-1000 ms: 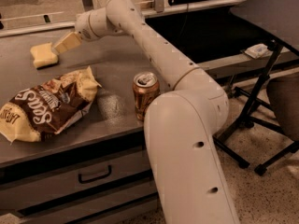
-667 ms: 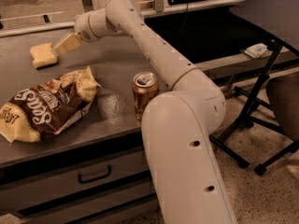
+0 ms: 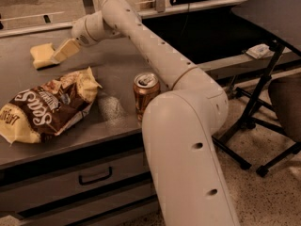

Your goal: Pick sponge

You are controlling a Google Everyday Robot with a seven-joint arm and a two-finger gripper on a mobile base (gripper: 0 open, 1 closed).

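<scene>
The sponge (image 3: 40, 54), a small pale yellow block with rounded corners, lies on the grey counter (image 3: 117, 62) at the far left. My gripper (image 3: 55, 57) reaches across the counter from the right. Its pale yellow tip is angled down and left, right at the sponge's right edge. Whether it touches the sponge does not show. The sponge rests on the counter and is not lifted.
A brown-and-yellow chip bag (image 3: 44, 107) lies at the counter's front left. A soda can (image 3: 146, 95) stands beside my arm near the front edge. A drawer with a handle (image 3: 95, 177) is below. A black stand (image 3: 263, 102) and a small white object (image 3: 258, 51) are at the right.
My gripper has come down a little and closer to the sponge's right edge. The sponge, bag and can have not moved.
</scene>
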